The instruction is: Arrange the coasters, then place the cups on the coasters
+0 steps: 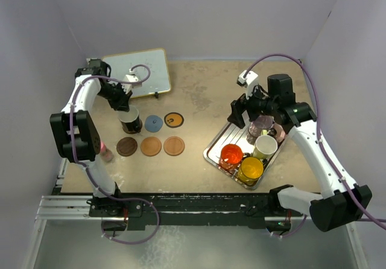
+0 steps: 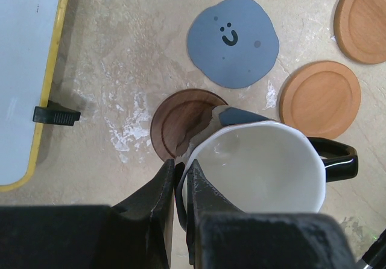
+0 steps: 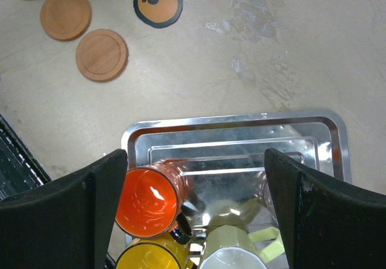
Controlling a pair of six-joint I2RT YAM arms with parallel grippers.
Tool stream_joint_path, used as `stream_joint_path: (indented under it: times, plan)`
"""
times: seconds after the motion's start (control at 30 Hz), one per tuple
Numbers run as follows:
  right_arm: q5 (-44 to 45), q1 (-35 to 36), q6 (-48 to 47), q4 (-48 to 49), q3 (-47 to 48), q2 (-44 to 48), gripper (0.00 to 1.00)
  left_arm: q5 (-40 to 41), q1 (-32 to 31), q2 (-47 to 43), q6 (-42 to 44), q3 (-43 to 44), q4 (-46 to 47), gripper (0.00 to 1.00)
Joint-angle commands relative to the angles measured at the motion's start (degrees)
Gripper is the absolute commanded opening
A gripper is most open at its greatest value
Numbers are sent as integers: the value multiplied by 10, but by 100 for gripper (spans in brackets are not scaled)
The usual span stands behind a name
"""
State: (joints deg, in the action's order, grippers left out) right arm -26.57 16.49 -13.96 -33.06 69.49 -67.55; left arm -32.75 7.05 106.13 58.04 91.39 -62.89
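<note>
Coasters [image 1: 151, 146] in two rows on the tan table [image 1: 199, 94], left of centre. Nearest the arm bases, at the table's left edge, a small pink bottle [image 1: 104, 151], just left of the near row. Near row, left to right: dark brown coaster [image 1: 126, 146], first tan coaster [image 3: 65, 14], second tan coaster [image 1: 174, 145], close together but apart.

On the right at about the same depth, a metal tray [image 3: 229, 124], set at an angle, and in it: yellow cup [image 1: 249, 170] at the near corner, red-orange cup [image 1: 231, 155] just beside it, yellow-green cup [image 1: 265, 146] with a white inside behind those two, smoky purple cup [image 1: 261, 124] toward the far end.

Farther back, the second row, left to right: black mug [image 2: 259, 172], white inside, handle pointing right in the left wrist view; blue-grey coaster [image 1: 153, 123] with a smiley face; orange coaster with black rim [image 1: 174, 119], also with a face.

Left gripper [image 2: 181, 181] pinched tight on the black mug's rim, one finger inside the wall, the other outside. Beneath the mug, another dark brown coaster [image 2: 178, 124], partly covered by it; mug standing on it or hanging just above, impossible to tell.

Right gripper [image 3: 194, 160] over the tray, fingers spread wide, nothing held between them.

At the far left corner, a whiteboard [image 1: 137, 70] with a yellow edge, and a small black clip [image 2: 55, 115] on that edge.
</note>
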Motion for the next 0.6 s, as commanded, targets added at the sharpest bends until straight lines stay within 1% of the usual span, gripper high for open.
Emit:
stream_joint_path:
  times: [0.0,0.17,0.57]
  plan:
    - [-24,-11,-11,2,-7,9,97,-36,1,0,22,39,-7,3]
    - [-27,-15,-12,3,-8,5,97,-35,2,18,26,52,-21,3]
    - [-24,-23,-10,3,-13,4,98,-39,7,30,18,57,-13,3]
